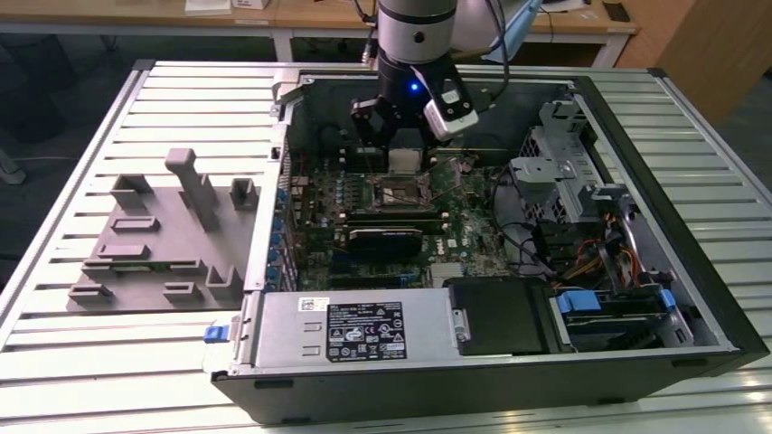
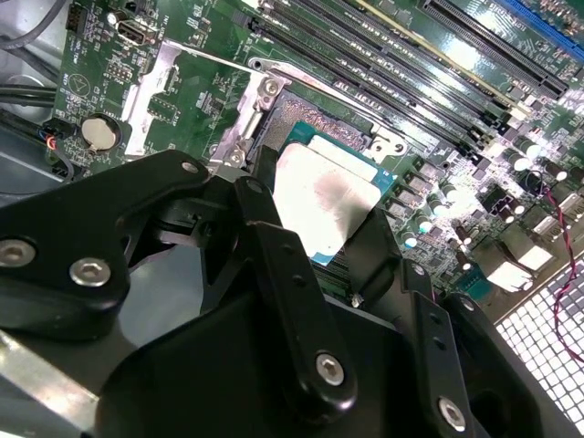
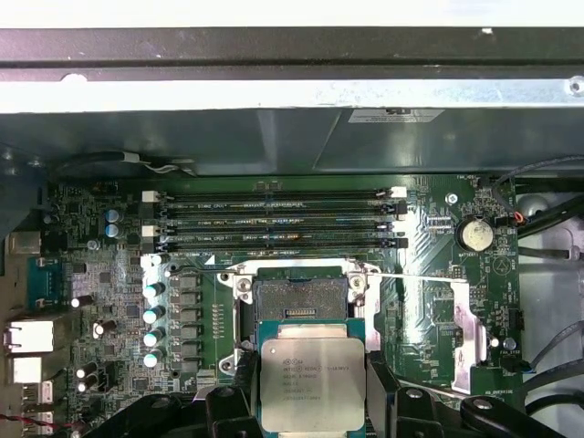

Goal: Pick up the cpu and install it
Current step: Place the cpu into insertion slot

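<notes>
Pincer point(image 3: 312, 368) clamped on cpu point(image 3: 313, 391) by two opposite edges. Chip held flat, partly over open socket point(image 3: 300, 298), not seated. Memory slots point(image 3: 274, 219) flank the socket; case wall point(image 1: 287, 117) well apart.

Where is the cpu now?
In the first wrist view the cpu is clamped between the jaws of the gripper, close by the open socket; in the exterior view it's inside the computer case, upper centre.

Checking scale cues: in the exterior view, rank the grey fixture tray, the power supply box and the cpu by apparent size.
1. grey fixture tray
2. power supply box, only slightly smaller and nearer the camera, so unsure
3. cpu, clearly smallest
</notes>
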Motion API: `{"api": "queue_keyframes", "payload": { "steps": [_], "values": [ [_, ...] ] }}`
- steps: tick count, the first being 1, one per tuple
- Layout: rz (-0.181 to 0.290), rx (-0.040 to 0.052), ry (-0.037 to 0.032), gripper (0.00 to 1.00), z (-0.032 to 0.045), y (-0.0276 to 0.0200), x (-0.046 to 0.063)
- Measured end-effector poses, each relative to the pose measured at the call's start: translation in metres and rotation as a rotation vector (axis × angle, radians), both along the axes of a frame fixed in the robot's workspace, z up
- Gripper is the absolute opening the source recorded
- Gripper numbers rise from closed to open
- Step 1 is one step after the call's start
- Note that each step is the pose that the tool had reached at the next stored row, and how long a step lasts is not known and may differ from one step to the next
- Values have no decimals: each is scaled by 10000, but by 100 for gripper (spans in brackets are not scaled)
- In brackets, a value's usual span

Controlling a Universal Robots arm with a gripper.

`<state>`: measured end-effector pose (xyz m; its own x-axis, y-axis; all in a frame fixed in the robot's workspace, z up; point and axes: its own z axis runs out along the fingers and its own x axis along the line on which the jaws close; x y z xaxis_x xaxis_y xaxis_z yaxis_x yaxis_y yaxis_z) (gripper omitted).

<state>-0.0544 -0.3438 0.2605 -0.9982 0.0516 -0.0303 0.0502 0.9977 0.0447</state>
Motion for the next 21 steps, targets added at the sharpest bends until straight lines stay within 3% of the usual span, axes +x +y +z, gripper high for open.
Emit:
{"api": "queue_keyframes", "payload": {
  "steps": [9, 21],
  "values": [
    [-59, 0, 0, 55, 0, 0, 2],
    [-2037, 1, 0, 55, -1, 0, 1]
  ]
}}
